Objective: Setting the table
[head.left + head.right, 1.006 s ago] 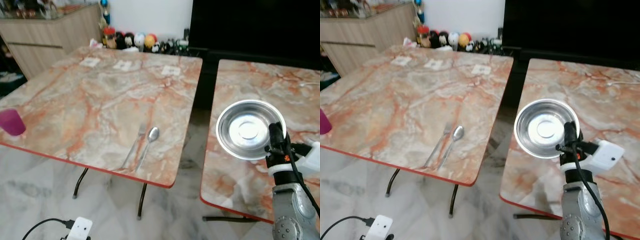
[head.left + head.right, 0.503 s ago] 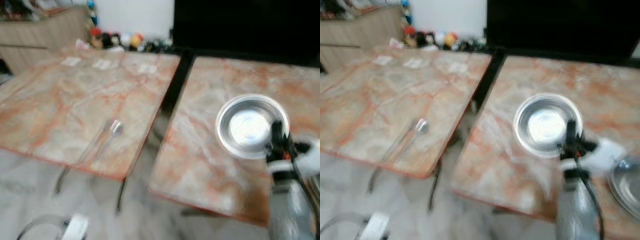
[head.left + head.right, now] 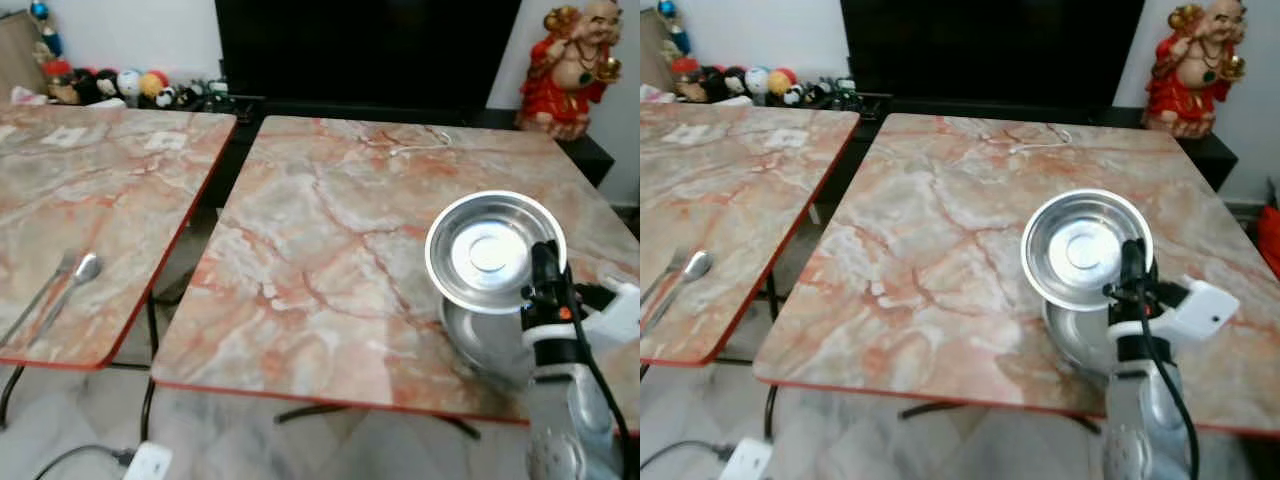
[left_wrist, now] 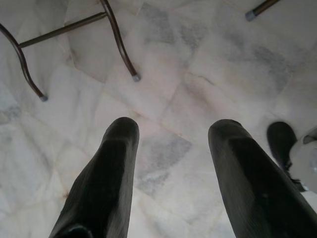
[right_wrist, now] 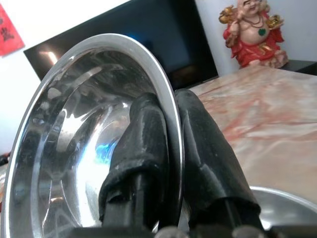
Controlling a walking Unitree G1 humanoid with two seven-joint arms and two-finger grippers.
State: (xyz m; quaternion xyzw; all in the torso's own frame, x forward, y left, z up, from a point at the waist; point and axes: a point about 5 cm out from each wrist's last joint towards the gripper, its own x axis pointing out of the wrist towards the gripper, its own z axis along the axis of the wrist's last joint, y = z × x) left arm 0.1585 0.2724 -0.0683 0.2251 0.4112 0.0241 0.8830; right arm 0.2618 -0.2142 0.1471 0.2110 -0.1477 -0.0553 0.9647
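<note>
My right gripper (image 3: pixel 545 262) is shut on the near rim of a shiny steel bowl (image 3: pixel 485 250), holding it tilted up above the right marble table (image 3: pixel 330 250). In the right wrist view the two black fingers (image 5: pixel 198 148) pinch the bowl's rim (image 5: pixel 171 99). A second steel bowl (image 3: pixel 480 340) rests on the table just beneath the held one. A fork and spoon (image 3: pixel 70 275) lie side by side on the left table (image 3: pixel 100 190). My left gripper (image 4: pixel 173 136) hangs open above the pale floor.
A dark gap separates the two tables. A red laughing-Buddha statue (image 3: pixel 575 65) stands on a dark cabinet behind the right table. A black screen (image 3: pixel 365 50) fills the back wall. Small toys (image 3: pixel 110 85) line the back left. A white cable (image 3: pixel 420 145) lies on the right table.
The camera has swung to the right, so the right table now sits in the middle. The held bowl stays in my right gripper. A second bowl has come into sight beneath it.
</note>
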